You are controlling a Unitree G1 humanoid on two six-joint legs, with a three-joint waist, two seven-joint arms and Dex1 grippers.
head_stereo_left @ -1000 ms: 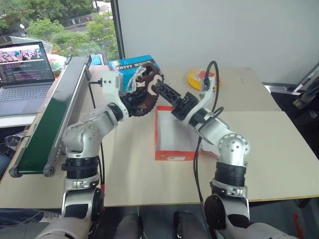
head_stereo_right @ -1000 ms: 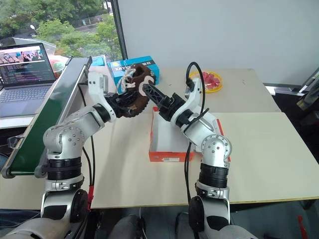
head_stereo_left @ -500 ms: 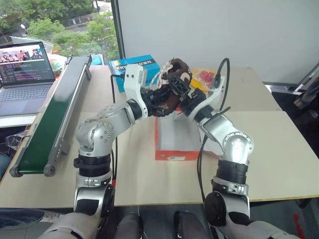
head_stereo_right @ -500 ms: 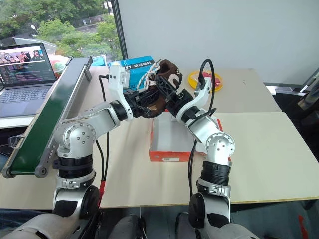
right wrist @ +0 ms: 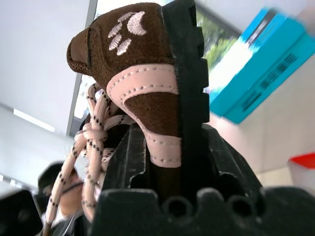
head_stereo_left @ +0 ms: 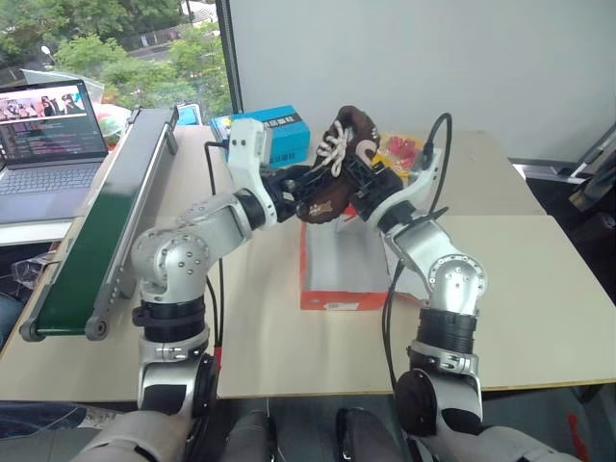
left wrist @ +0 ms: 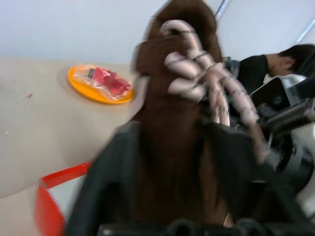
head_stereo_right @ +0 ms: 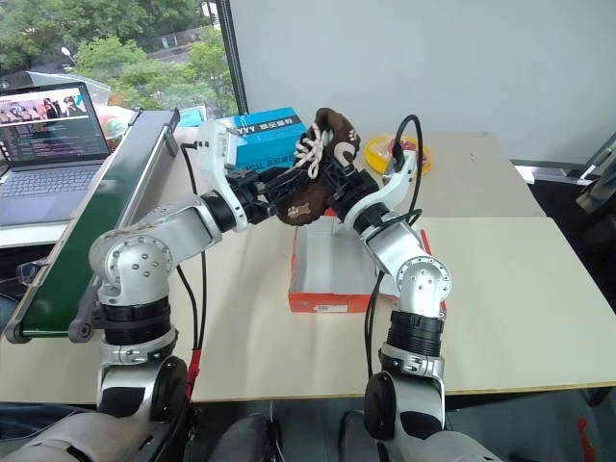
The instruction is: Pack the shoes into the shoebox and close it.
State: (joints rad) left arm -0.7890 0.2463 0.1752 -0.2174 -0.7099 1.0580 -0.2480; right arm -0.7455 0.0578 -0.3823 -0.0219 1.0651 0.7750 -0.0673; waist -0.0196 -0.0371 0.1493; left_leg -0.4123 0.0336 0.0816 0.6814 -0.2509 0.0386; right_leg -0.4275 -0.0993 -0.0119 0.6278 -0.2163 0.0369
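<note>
Both arms raised, grippers meeting above the far end of the red-orange shoebox [head_stereo_left: 339, 279]. Right gripper [right wrist: 170, 162] fingers pinch the brown shoes [head_stereo_left: 339, 164] around the middle, sole against one finger. Left gripper [head_stereo_left: 306, 192] fingers flank the shoes from the opposite side; can't tell if they press or stand slack. White laces hang loose. Shoebox lies open on table [head_stereo_left: 539, 289], directly below the grippers. Blue box [head_stereo_left: 272, 135] sits beyond the left gripper; orange plate [left wrist: 98, 84] beyond the right.
</note>
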